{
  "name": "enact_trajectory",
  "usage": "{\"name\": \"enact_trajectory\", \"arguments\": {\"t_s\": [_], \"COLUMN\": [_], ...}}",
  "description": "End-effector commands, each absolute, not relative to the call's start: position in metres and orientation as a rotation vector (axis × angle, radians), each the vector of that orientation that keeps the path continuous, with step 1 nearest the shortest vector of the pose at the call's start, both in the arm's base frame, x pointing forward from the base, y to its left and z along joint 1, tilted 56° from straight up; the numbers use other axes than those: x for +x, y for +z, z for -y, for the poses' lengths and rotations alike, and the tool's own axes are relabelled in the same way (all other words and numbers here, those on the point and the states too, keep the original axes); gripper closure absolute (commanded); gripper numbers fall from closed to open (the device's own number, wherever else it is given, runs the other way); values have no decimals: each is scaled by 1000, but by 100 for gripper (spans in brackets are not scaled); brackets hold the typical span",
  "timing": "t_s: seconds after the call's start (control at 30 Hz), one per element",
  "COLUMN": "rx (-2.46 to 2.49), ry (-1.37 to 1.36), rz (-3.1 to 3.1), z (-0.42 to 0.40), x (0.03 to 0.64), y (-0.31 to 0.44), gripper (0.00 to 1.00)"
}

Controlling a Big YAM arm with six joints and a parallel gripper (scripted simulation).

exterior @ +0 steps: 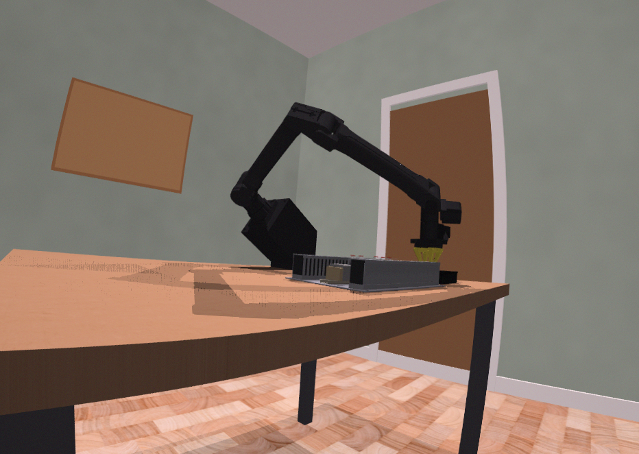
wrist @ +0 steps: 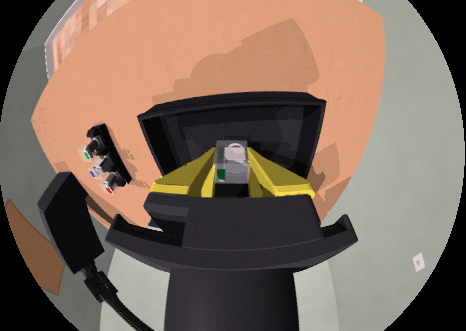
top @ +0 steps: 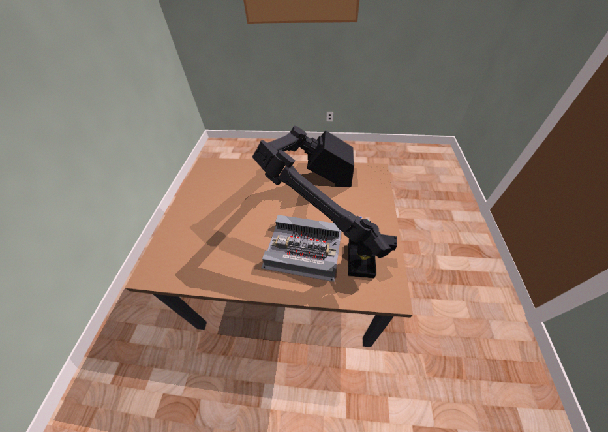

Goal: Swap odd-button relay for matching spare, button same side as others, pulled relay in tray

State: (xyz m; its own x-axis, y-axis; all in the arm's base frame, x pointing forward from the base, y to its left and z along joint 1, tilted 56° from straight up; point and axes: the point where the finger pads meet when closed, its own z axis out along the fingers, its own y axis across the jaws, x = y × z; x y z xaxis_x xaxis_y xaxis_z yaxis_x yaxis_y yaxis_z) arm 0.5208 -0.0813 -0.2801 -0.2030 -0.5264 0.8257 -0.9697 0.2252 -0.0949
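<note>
My gripper [top: 364, 256] [exterior: 428, 254] [wrist: 231, 153] is shut on a clear-cased relay [wrist: 232, 167] with a green button. The relay hangs upright over the black tray [top: 361, 272] [exterior: 448, 277] [wrist: 232, 100], low near its floor; its blades are hidden, so contact is unclear. A black holder [wrist: 118, 160] beside the tray bears three spares: a green-button relay [wrist: 93, 147], a blue-button relay [wrist: 103, 166] and a red-button relay [wrist: 112, 182]. In the top view, several relays [top: 316, 244] with red buttons stand in the row, with what looks like a gap near its middle.
The grey panel [top: 299, 272] [exterior: 402, 273] with its slotted wire duct [top: 306, 227] stands just left of the tray in the top view. The table's front edge [top: 274, 303] runs in front of both. The holder is mostly hidden by my arm there.
</note>
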Motion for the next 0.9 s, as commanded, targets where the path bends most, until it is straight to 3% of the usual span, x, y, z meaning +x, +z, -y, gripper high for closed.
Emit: {"name": "enact_trajectory", "arguments": {"t_s": [0.0, 0.87], "rx": [1362, 1364], "ry": [839, 844], "rz": [1846, 1849], "z": [93, 104], "x": [522, 523], "y": [-285, -279], "gripper": [100, 100]}}
